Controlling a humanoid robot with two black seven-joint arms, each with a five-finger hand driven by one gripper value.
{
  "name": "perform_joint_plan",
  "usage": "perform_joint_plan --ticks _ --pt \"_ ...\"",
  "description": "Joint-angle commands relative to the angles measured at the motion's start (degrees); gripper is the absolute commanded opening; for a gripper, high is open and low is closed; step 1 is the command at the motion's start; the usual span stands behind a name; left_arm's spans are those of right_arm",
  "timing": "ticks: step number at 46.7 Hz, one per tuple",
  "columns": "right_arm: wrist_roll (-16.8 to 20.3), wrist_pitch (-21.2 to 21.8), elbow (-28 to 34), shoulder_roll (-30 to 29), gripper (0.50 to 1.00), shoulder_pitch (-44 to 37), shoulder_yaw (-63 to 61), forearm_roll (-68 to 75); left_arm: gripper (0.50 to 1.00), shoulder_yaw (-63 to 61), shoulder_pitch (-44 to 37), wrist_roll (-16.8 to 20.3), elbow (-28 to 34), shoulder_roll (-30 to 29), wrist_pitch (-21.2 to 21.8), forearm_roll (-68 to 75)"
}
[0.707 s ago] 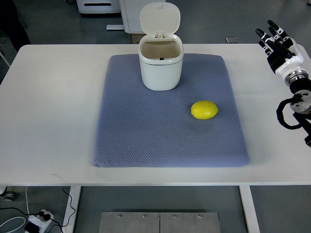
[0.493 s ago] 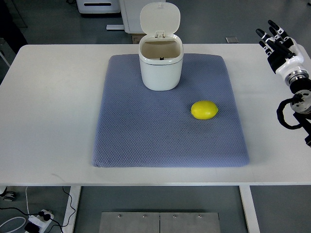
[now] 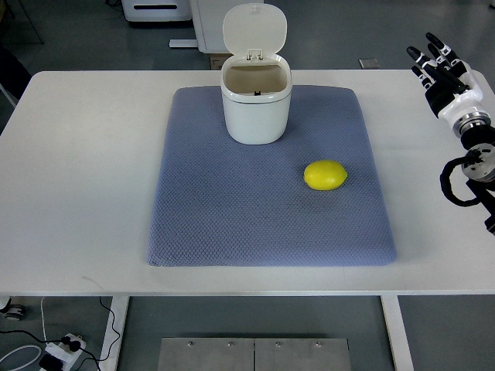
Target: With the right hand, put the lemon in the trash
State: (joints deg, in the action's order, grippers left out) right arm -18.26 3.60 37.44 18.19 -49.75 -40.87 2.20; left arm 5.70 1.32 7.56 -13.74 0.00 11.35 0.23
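My right hand (image 3: 439, 68) sits empty, fingers spread, well off the lemon (image 3: 325, 175); it looks firm, light, roll-prone, so I'd cage it across the middle from above.

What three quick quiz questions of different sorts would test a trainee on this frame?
1. True or false: the lemon lies on the blue mat, apart from the trash bin.
2. Multiple choice: the bin's lid is A) shut, B) flipped open, C) lying on the mat.
3. Fill in: the right hand sits near the table's far right corner, fingers spread, holding ____.

Key: 1 true; 2 B; 3 nothing.
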Motion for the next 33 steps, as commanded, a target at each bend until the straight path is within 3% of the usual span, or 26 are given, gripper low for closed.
perform_joint_plan --ticks 1,33 --pt "0.0 0.0 -0.1 0.0 1.000 -0.1 0.0 0.0 1.000 0.0 0.0 0.0 0.0 0.0 0.0 -0.1" --pt "-0.3 -0.3 0.2 0.9 1.000 0.2 -0.1 0.0 1.000 0.0 0.0 0.0 0.0 0.0 0.0 0.0"
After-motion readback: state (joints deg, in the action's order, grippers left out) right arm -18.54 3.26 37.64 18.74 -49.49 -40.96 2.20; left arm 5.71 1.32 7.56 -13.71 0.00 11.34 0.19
